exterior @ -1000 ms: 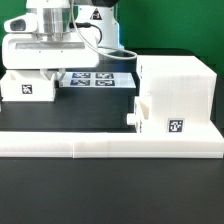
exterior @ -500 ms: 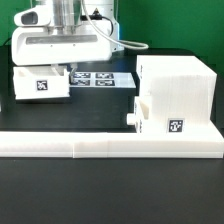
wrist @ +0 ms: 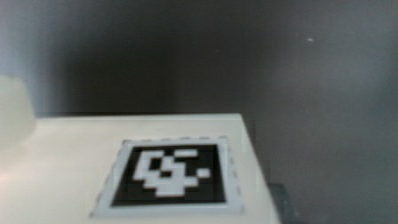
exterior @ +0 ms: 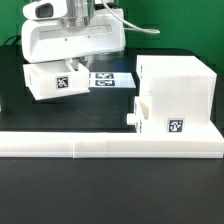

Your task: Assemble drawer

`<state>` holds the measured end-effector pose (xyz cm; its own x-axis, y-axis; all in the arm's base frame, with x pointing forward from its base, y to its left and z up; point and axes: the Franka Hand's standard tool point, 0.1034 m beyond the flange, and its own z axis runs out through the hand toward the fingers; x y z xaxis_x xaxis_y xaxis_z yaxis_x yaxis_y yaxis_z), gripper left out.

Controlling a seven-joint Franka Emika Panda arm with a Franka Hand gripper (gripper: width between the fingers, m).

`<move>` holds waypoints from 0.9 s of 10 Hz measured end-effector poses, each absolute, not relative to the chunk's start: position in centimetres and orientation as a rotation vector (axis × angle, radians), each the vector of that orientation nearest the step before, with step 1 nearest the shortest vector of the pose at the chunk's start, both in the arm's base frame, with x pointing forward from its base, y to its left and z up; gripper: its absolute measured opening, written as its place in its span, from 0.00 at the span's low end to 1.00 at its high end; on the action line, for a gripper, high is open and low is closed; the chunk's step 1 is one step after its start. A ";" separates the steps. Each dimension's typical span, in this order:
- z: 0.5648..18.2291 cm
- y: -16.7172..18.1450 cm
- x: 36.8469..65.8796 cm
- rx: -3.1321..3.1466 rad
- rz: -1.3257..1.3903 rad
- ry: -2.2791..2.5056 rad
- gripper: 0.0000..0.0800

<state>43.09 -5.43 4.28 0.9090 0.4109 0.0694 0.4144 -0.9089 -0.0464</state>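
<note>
Gripper [exterior: 75,68] grasping small tray [exterior: 55,81], lifting it clear of table [exterior: 110,190], tilted, for carrying toward housing [exterior: 178,92]. Other tray [exterior: 150,115] sitting half-inserted in housing, knob outward, beside border wall [exterior: 110,145].

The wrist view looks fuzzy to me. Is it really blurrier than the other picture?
Yes: in the wrist view the tag on the white tray is soft-edged and smeared; in the exterior view the housing and its tag look sharper, evenly lit, without glare.

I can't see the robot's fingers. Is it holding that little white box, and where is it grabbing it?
It seems to carry the small tray, lifted off the table under the gripper. The fingers are hidden, so the exact spot, somewhere along its top, cannot be told.
</note>
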 end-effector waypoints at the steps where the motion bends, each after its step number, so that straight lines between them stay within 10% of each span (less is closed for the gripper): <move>1: 3.5 -6.2 42.8 -2.965 -0.097 -0.859 0.05; 9: 4.3 -6.6 48.2 -2.558 -0.063 -1.765 0.05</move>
<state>48.22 -6.62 4.27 0.3546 0.9336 0.0521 0.9349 -0.3549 -0.0041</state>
